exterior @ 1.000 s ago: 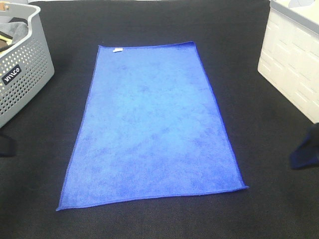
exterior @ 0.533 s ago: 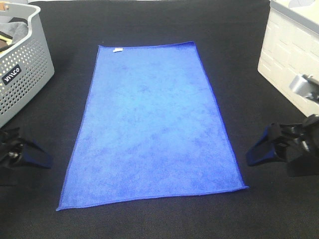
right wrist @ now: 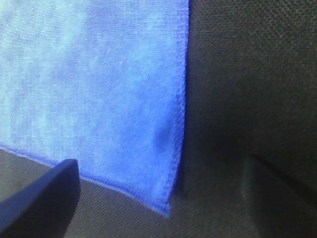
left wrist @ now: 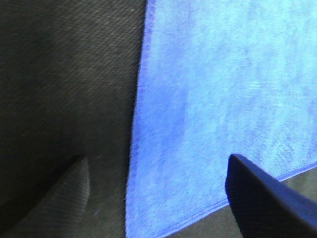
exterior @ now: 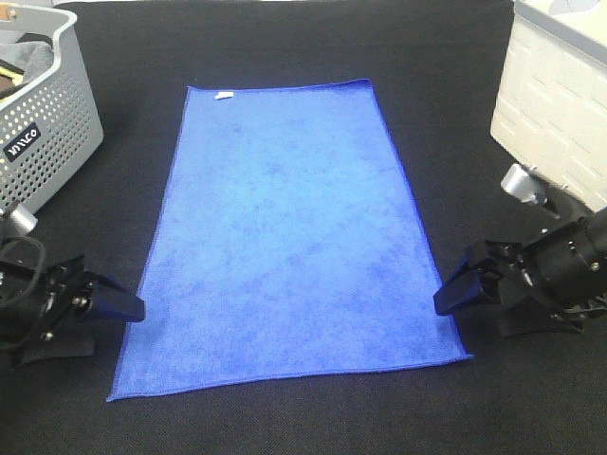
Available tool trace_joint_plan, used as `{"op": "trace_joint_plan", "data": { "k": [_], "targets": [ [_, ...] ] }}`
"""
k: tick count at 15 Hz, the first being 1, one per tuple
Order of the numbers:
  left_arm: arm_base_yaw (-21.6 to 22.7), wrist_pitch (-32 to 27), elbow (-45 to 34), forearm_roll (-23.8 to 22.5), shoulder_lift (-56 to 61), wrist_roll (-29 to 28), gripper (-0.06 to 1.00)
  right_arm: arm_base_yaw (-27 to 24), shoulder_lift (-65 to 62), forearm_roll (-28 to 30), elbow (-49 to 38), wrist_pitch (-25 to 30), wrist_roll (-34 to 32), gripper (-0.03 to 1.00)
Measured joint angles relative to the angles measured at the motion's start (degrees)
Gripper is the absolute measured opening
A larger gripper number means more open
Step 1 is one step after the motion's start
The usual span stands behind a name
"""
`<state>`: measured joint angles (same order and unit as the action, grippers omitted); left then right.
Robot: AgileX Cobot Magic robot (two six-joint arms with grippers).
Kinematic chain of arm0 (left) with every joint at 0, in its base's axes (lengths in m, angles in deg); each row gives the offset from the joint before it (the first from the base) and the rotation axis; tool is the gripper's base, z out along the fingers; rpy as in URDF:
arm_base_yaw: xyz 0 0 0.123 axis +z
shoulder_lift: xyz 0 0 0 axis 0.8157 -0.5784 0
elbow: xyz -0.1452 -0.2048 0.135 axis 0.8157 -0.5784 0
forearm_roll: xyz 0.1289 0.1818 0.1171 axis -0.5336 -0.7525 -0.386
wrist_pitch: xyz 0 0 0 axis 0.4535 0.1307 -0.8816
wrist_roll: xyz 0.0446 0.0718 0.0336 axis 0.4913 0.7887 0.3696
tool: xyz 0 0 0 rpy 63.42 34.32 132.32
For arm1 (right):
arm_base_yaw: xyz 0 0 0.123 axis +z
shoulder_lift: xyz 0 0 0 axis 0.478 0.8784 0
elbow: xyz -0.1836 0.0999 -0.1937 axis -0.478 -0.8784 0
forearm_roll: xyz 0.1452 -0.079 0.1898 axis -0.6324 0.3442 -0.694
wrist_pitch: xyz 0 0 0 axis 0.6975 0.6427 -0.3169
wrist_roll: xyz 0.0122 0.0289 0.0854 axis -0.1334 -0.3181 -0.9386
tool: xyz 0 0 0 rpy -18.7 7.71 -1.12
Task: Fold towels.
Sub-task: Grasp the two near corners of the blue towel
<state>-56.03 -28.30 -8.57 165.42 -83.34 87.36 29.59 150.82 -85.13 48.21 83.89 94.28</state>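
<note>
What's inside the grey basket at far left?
A grey cloth and something dark show over the basket rim; its wall and the picture's edge hide the rest.

We see a black table (exterior: 285, 38) carrying a flat blue towel (exterior: 285, 237) at centre, a basket (exterior: 57, 142) at ten o'clock and a white box (exterior: 560, 123) at two.

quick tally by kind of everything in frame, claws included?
blue towel: 1
grey perforated basket: 1
white box: 1
claws: 2, left claw and right claw, both open
total: 5 (basket contents mostly hidden, not counted)
</note>
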Motion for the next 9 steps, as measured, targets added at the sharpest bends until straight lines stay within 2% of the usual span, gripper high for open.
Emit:
{"op": "trace_joint_plan", "data": {
  "k": [3,5,7,9],
  "targets": [
    [-1.1,-4.2,0.9,5.4,-4.0,5.4,0.73,5.8,3.1,-0.9,1.7,-2.3,0.3,0.77],
    [-2.6,-5.0,1.8,6.2,-5.3,5.9,0.72,7.3,3.8,-2.3,2.2,-3.4,0.3,0.76],
    [-6.1,-6.4,4.3,7.7,-7.7,6.0,0.72,8.3,5.7,-7.2,3.7,-4.4,0.2,0.71],
    [-7.4,-6.4,5.4,8.4,-8.6,5.9,0.65,8.3,7.2,-8.0,5.2,-4.5,0.3,0.62]
  ]
}}
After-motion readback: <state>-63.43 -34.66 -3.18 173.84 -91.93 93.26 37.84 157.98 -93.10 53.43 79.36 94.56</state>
